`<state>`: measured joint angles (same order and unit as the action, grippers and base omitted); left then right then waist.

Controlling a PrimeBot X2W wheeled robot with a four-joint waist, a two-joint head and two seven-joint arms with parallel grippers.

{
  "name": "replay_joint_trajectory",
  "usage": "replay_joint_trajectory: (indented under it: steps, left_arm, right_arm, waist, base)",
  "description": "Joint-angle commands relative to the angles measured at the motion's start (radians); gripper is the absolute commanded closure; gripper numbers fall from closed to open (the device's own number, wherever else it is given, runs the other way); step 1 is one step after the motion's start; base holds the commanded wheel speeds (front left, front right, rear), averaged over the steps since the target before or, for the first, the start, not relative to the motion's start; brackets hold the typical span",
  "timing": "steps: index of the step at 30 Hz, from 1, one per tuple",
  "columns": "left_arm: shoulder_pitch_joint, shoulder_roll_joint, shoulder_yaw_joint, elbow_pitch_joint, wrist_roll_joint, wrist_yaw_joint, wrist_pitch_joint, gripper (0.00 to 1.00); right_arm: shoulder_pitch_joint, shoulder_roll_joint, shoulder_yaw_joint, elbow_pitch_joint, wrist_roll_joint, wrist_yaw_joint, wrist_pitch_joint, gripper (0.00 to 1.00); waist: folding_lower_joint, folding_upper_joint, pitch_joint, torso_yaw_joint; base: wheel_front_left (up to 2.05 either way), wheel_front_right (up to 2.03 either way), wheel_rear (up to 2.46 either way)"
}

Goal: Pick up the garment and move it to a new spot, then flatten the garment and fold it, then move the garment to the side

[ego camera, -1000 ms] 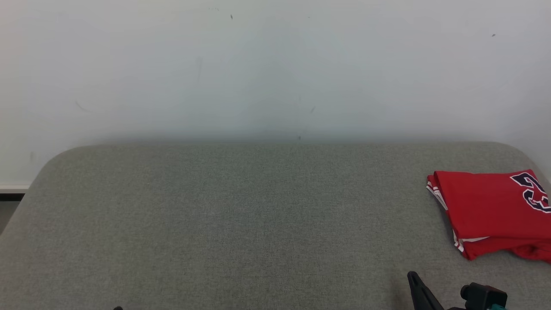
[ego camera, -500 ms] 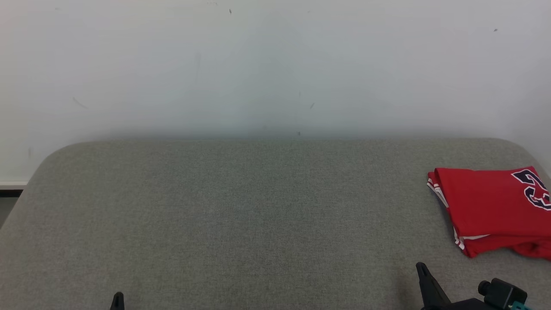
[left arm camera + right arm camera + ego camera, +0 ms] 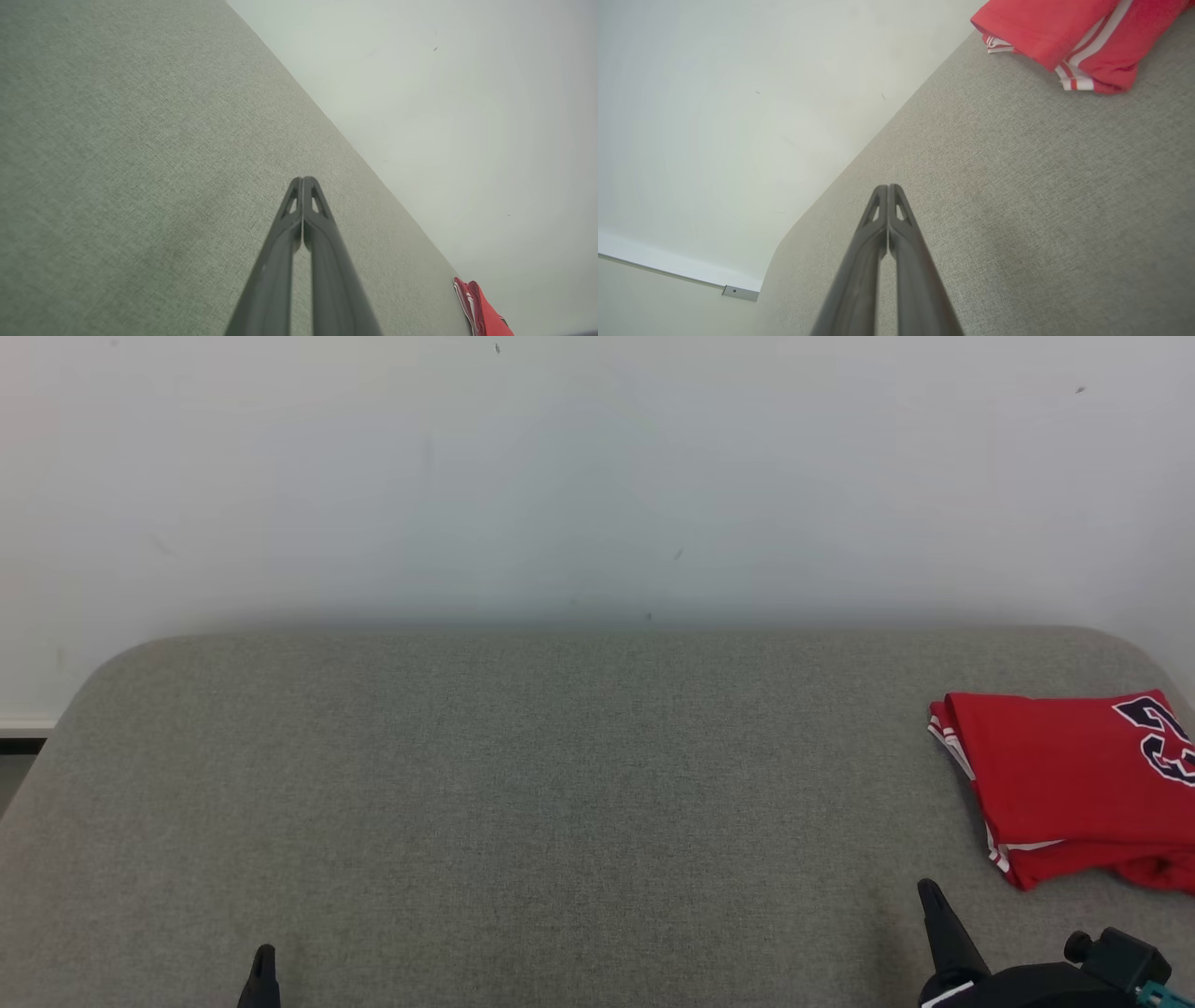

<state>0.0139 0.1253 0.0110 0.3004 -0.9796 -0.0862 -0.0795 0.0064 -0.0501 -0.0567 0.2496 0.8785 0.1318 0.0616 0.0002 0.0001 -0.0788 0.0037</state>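
One folded red garment (image 3: 1064, 784) lies on the grey tabletop (image 3: 560, 784), a white wall (image 3: 597, 476) behind it. There are two grippers, both pressed together: the right gripper (image 3: 927, 889) near the garment's front-left corner, the left gripper (image 3: 265, 954) well apart from it.

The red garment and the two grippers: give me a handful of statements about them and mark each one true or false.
1. The red garment lies folded at the right end of the grey fabric surface. True.
2. The left gripper and the right gripper are both shut. True.
3. The right gripper is holding the garment. False: it is closed on nothing and is apart from the garment, over bare fabric.
4. The garment is plain red. False: it has white stripes along its edges and a dark print.
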Motion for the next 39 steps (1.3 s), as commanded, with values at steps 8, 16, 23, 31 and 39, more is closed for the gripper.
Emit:
replay_joint_trajectory:
  steps: [8, 16, 23, 31, 39]
  left_arm:
    - [-0.043, -0.010, 0.014, -0.015, -0.095, -0.009, 0.026, 1.00]
    - [-0.060, -0.019, 0.021, -0.017, -0.175, -0.014, 0.049, 1.00]
    - [-0.077, -0.027, 0.026, -0.018, -0.239, -0.019, 0.066, 1.00]
    - [-0.094, -0.037, 0.032, -0.019, -0.307, -0.023, 0.086, 1.00]
    - [-0.108, -0.044, 0.039, -0.019, -0.371, -0.029, 0.105, 1.00]
  right_arm:
    - [-0.037, -0.001, -0.018, -0.013, 0.111, -0.001, 0.010, 1.00]
    - [-0.046, -0.001, -0.031, -0.013, 0.200, -0.001, 0.018, 1.00]
    - [-0.057, -0.001, -0.041, -0.014, 0.274, -0.001, 0.026, 1.00]
    - [-0.064, -0.001, -0.052, -0.015, 0.353, -0.001, 0.033, 1.00]
    - [-0.075, 0.000, -0.062, -0.016, 0.427, -0.001, 0.041, 1.00]
  waist:
    - [-0.0002, -0.0001, 0.008, 0.000]
    - [-0.0002, -0.0001, 0.016, -0.001]
    - [-0.0002, -0.0001, 0.023, -0.001]
    - [-0.0002, -0.0001, 0.031, -0.001]
    - [-0.0002, -0.0001, 0.040, -0.002]
  base:
    - [0.00, 0.00, 0.00]
    - [0.00, 0.00, 0.00]
    - [0.00, 0.00, 0.00]
    - [0.00, 0.00, 0.00]
    - [0.00, 0.00, 0.00]
